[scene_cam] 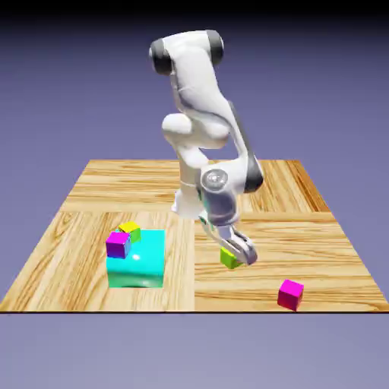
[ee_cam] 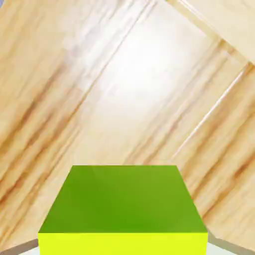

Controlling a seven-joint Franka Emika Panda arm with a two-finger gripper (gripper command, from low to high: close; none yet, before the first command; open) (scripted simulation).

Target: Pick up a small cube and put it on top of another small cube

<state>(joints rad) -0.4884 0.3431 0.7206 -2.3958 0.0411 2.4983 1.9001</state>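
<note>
One white robot arm (scene_cam: 201,83) bends over a wood-grained table (scene_cam: 152,182), its gripper (scene_cam: 232,255) closed around a small lime cube (scene_cam: 230,258), the piece to be stacked. Toward the exterior view's left sits a large cyan cube (scene_cam: 137,272), well apart from the hand, with a purple-magenta cube (scene_cam: 118,245) and a yellow cube (scene_cam: 130,231) at its upper edge; how those two are supported cannot be told from this angle. Off to the exterior view's right, and farther from the robot's base than the jaws, a small magenta cube (scene_cam: 290,295) rests alone on the wood, the likely landing spot. That diagonal is what the coming move turns on: the lime cube would need to rise, travel outward and toward the exterior view's right, and come down squarely over the magenta top. No long axis guides the turn, only the match of faces, and the magenta cube appears slightly angled. From the hand view comes what the exterior view half hides behind the fingers: the lime cube centered between the tips, a green face and a bright yellow-green one showing. Only the exterior view shows the magenta cube; neither settles whether the lime cube is touching the table.
</note>
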